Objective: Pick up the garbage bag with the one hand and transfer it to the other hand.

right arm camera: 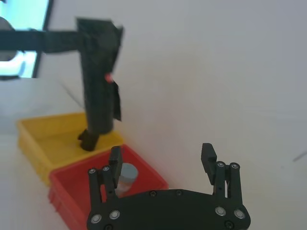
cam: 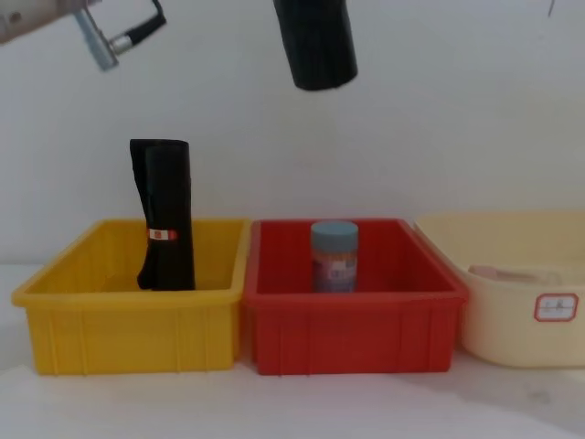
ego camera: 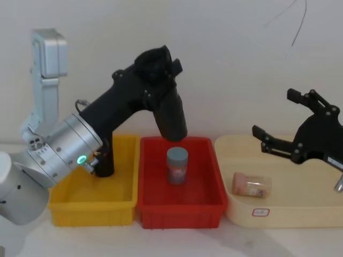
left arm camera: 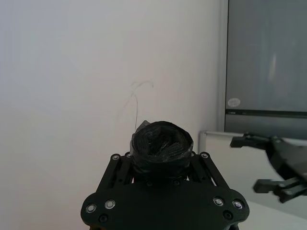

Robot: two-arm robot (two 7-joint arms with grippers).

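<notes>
Item 1: garbage bag roll (ego camera: 172, 118), black and glossy, held aloft and tilted above the red bin (ego camera: 179, 211). I judge it light, firm and slippery, best taken on its free lower half.
Item 2: left gripper (ego camera: 155, 72), fingers clamped on the roll's top end.
Item 3: right gripper (ego camera: 274, 113), fingers spread, empty, over the cream tray (ego camera: 278, 214), well apart from the roll.
Item 4: 1 labelled roll (cam: 169, 215), upright in the yellow bin (cam: 128, 334).

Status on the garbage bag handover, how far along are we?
Done: the pickup. The left tool is shut on the garbage bag, which hangs in the air above the red bin. In hand: holding the bag up for the handover. Left: the transfer itself. The right tool is open over the cream tray, well apart from the bag.
</notes>
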